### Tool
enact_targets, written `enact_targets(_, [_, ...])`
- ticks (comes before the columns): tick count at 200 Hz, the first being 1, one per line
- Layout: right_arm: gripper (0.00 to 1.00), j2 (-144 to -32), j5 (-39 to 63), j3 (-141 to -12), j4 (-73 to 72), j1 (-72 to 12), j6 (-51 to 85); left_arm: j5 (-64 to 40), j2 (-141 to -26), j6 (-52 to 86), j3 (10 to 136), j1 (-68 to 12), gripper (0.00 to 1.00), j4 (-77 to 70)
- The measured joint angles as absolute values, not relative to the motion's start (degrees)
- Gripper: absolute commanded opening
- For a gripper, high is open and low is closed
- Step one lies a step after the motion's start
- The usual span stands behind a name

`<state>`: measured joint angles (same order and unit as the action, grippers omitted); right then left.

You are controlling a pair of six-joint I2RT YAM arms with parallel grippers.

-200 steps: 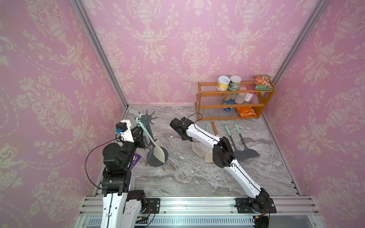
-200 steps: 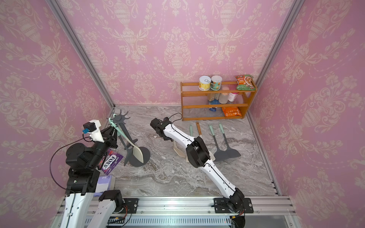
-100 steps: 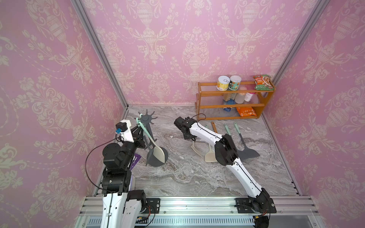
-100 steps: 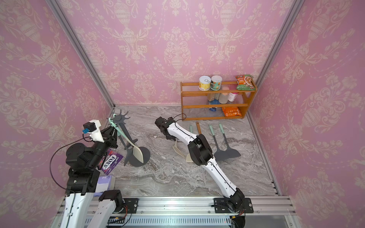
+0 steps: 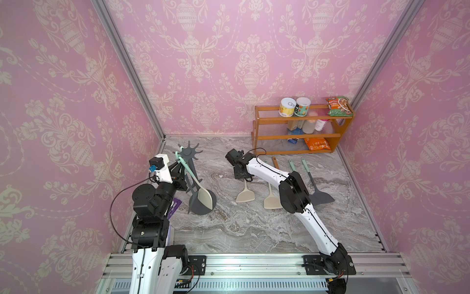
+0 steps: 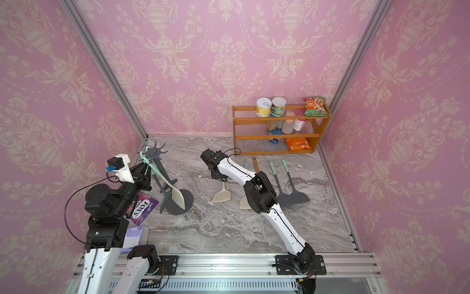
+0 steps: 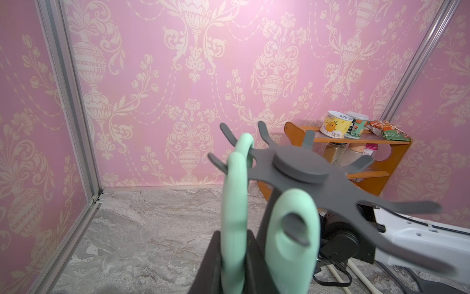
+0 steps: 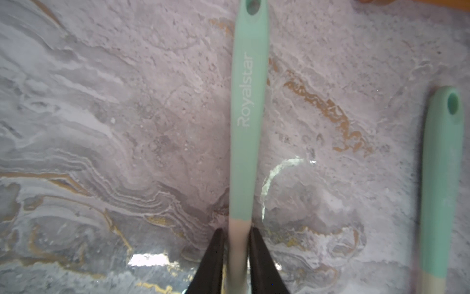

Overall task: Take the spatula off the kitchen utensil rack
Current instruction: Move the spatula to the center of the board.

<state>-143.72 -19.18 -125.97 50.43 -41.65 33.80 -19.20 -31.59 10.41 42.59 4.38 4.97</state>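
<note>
Pink damask walls (image 5: 229,63), marble tabletop (image 5: 241,229), utensil rack (image 5: 188,152), orange shelf (image 5: 279,137)

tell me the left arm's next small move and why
Probably open the left gripper: it is shut on the spatula handle, whose end is hooked over the rack crown, so it must let go before pulling away.

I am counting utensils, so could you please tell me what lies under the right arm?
A beige spatula head shows beside the arm, which covers much of its handle.
</note>
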Motion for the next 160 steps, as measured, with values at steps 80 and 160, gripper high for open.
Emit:
enact_targets(80, [0.00, -133.62, -16.03, -106.83, 38.26, -41.60, 36.21, -19.20, -31.59, 10.41, 42.59, 4.38, 0.00, 4.97])
enact_targets(160, [0.00, -129.97, -14.59, -100.27, 34.02, -40.51, 36.03, -19.18, -31.59, 10.39, 42.59, 4.38, 0.00, 4.99])
